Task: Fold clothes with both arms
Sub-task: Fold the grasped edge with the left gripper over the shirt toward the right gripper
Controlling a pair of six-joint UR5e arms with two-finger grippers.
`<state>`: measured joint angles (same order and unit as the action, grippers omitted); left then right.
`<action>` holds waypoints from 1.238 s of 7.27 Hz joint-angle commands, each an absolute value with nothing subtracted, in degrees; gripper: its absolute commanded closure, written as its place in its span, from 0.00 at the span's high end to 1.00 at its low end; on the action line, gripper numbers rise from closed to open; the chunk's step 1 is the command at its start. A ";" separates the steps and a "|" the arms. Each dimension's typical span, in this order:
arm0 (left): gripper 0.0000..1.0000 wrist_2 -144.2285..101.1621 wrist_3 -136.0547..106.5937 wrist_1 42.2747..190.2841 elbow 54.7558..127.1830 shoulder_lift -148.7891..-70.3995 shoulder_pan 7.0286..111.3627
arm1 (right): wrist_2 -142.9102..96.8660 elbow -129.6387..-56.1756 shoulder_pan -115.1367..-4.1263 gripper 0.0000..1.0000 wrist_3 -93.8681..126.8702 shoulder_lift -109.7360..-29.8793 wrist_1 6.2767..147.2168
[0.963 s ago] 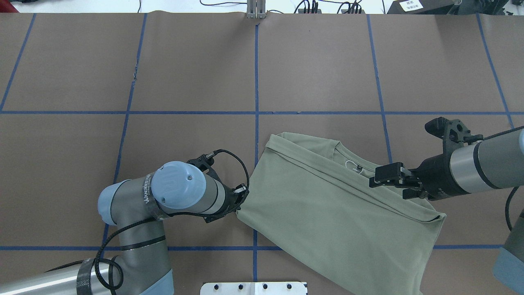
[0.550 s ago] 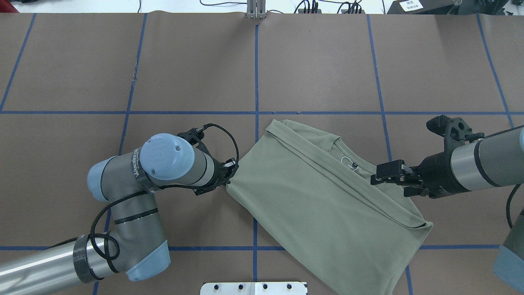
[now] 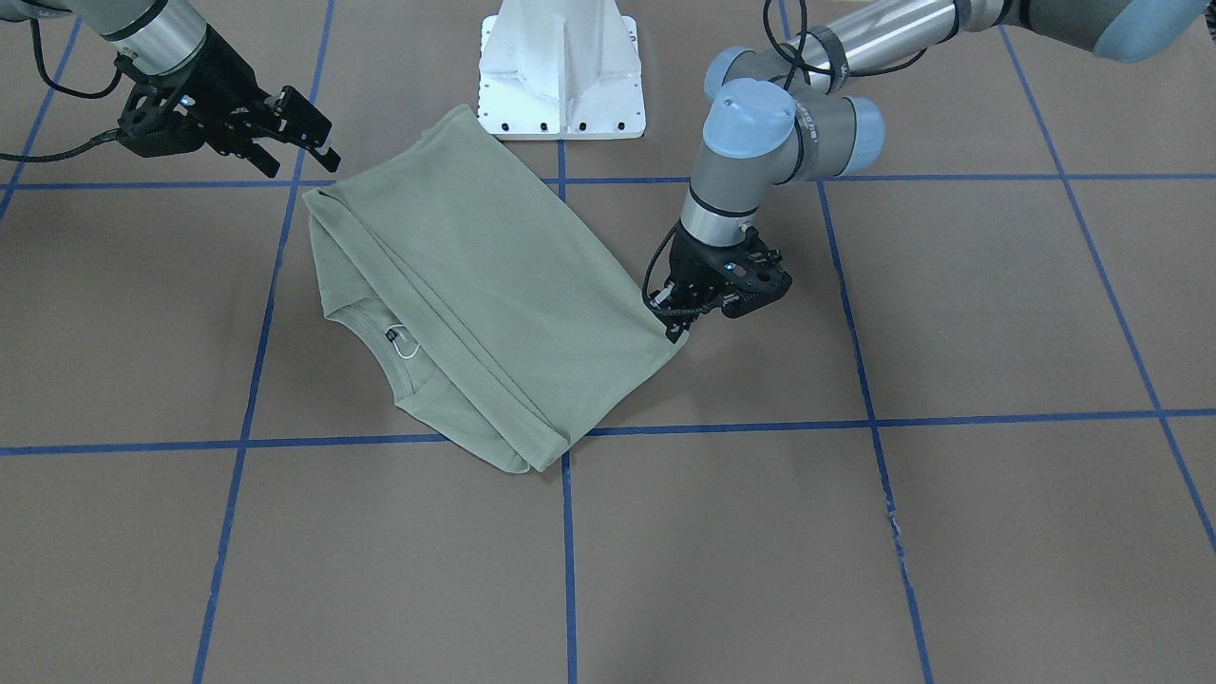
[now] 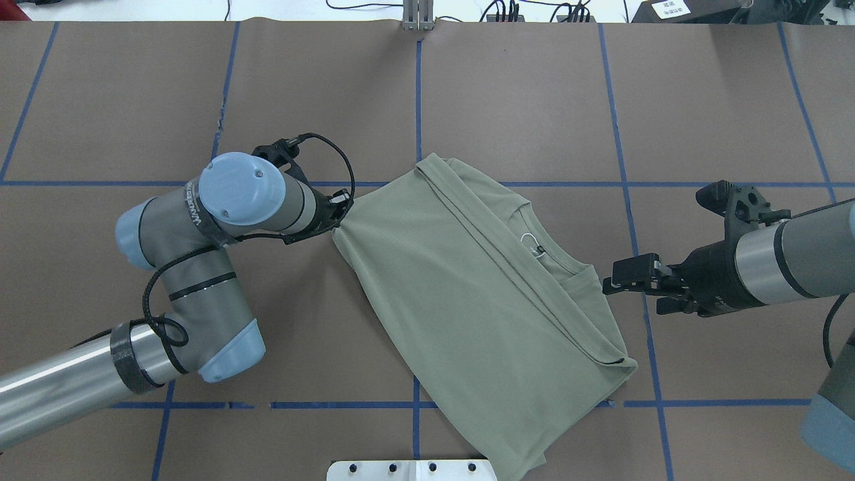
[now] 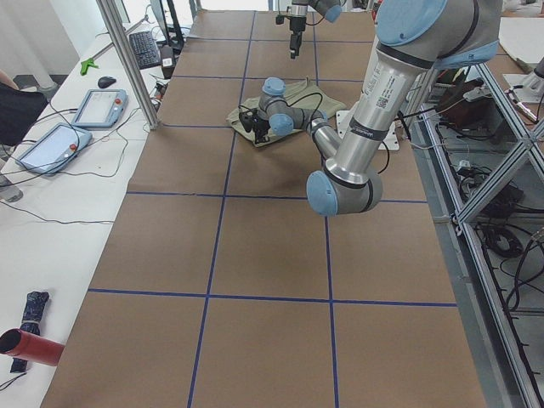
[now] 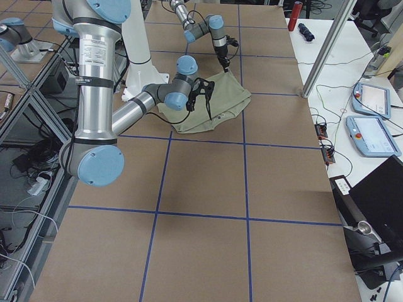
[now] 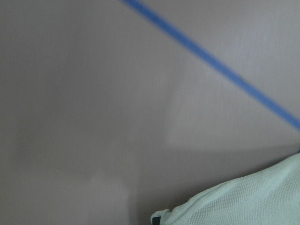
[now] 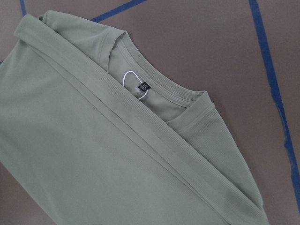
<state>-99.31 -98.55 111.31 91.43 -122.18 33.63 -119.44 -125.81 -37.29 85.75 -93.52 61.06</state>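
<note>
The pale sage-green shirt (image 4: 467, 294) lies folded on the brown table, collar and black neck label (image 4: 538, 250) facing up on its right part. My left gripper (image 4: 337, 224) is shut on the shirt's left corner, low at the table; it also shows in the front view (image 3: 676, 321). The left wrist view shows mostly bare table, with that cloth corner (image 7: 243, 201) at its lower right. My right gripper (image 4: 614, 284) is open and empty, just off the shirt's right edge near the collar; it hovers above the table in the front view (image 3: 313, 142). The right wrist view looks down on the collar (image 8: 154, 101).
The white pedestal base (image 4: 414, 469) stands at the near table edge, right beside the shirt's lower hem (image 3: 560, 76). Blue tape lines (image 4: 418, 100) grid the brown cover. Cables and boxes line the far edge (image 4: 534, 10). Tablets lie on a side bench (image 5: 72, 123).
My left gripper has pulled the shirt's corner left and toward the far side. The shirt slid and turned with it, out from under the right gripper, which has barely moved.
</note>
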 commanded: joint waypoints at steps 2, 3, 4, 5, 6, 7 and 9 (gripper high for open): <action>0.00 -98.61 -89.23 117.06 83.35 -125.75 40.85 | -119.44 -125.68 -37.35 1.00 85.78 -91.41 61.08; 0.00 -98.61 -88.69 121.42 79.23 -128.21 42.17 | -119.53 -125.60 -37.35 1.00 85.78 -91.15 61.26; 0.00 -97.74 -88.42 126.60 74.23 -130.49 42.62 | -119.44 -125.25 -37.35 1.00 85.78 -91.06 61.26; 0.00 -94.52 -88.59 132.57 64.78 -136.26 42.54 | -119.44 -125.24 -37.35 1.00 85.78 -90.97 61.26; 0.00 -93.26 -88.51 137.06 59.55 -139.97 42.63 | -119.44 -125.24 -37.44 1.00 85.78 -90.97 61.26; 0.00 -88.55 -88.42 139.55 58.89 -140.53 42.63 | -119.44 -125.42 -37.53 1.00 85.78 -90.97 61.26; 0.00 -85.36 -84.57 142.71 51.45 -145.00 42.45 | -119.44 -125.25 -37.44 1.00 85.78 -90.97 61.26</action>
<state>-87.71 -86.40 140.15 55.65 -142.65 42.54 -119.44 -125.32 -37.46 85.78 -90.97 61.26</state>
